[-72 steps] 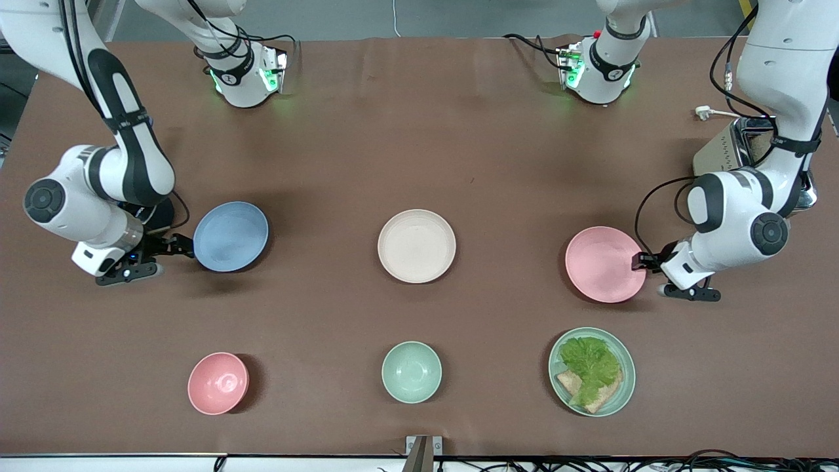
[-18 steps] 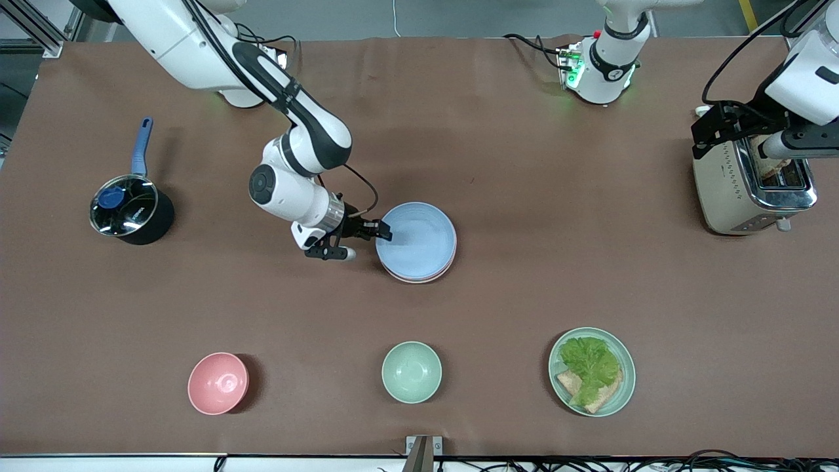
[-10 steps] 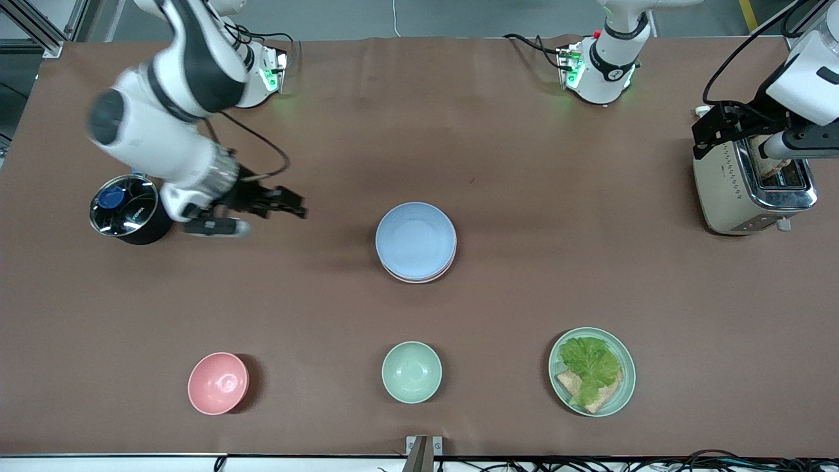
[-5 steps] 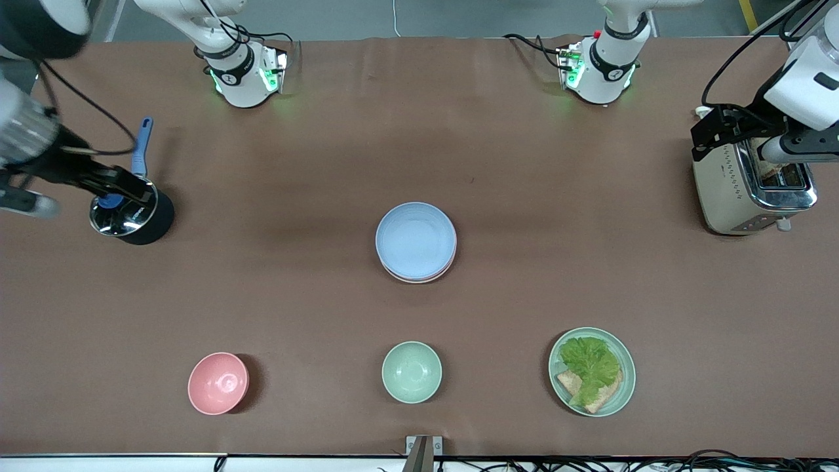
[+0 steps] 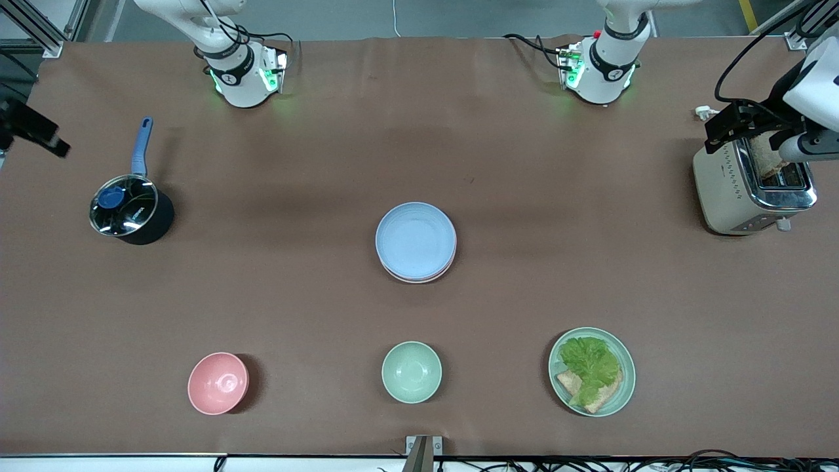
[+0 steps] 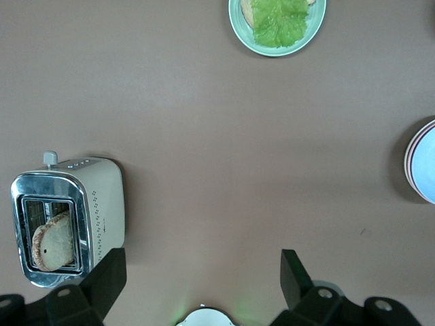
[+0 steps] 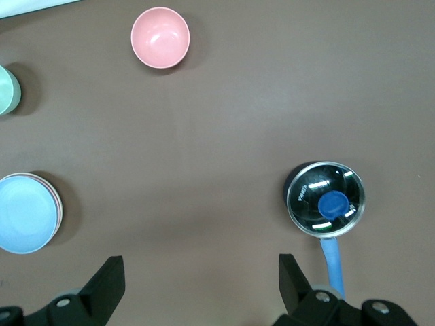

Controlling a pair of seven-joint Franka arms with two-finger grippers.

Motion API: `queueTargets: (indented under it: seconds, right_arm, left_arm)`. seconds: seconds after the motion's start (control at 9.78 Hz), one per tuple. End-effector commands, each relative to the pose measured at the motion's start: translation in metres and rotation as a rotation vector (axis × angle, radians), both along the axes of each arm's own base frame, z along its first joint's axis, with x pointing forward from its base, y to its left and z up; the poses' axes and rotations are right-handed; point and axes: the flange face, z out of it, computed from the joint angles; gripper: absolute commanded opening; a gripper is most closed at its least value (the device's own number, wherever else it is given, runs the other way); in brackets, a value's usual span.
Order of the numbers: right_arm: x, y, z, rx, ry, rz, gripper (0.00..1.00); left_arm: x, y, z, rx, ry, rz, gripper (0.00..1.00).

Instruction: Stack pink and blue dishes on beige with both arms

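At the table's middle stands a stack with the pale blue plate point(image 5: 415, 238) on top and the pink plate's rim point(image 5: 423, 279) showing just under it. The beige plate is hidden beneath them. The stack also shows at the edge of the right wrist view, blue plate point(image 7: 24, 213), and of the left wrist view, blue plate point(image 6: 426, 165). My right gripper point(image 5: 40, 132) hangs open and empty, high over the table edge at the right arm's end. Above the toaster, my left gripper point(image 5: 721, 128) is open and empty too. Nothing lies between the fingers of the left gripper point(image 6: 199, 278) or the right gripper point(image 7: 200, 284).
A black saucepan point(image 5: 130, 210) with a blue handle sits at the right arm's end. The steel toaster point(image 5: 754, 187) holding bread stands at the left arm's end. Nearer the camera are a pink bowl point(image 5: 218, 383), a mint-green bowl point(image 5: 411, 372) and a green plate point(image 5: 621, 387) with lettuce and bread.
My right gripper let go of the blue plate on the stack, then swung away and up past the saucepan to the table edge. The left gripper rose high above the toaster.
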Motion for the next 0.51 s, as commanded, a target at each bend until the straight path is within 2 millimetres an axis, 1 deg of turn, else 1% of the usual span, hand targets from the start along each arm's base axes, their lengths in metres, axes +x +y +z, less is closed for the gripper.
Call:
queueTargets:
  seconds: [0.0, 0.41]
  right_arm:
    - [0.0063, -0.0088, -0.0074, -0.024, -0.001, 0.005, 1.00]
    - [0.0081, -0.0104, -0.0072, -0.024, -0.015, 0.001, 1.00]
  left_arm:
    - [0.0016, 0.0020, -0.0056, -0.001, 0.024, -0.006, 1.00]
    - [0.0019, -0.0001, -0.0064, -0.012, 0.027, -0.012, 1.00]
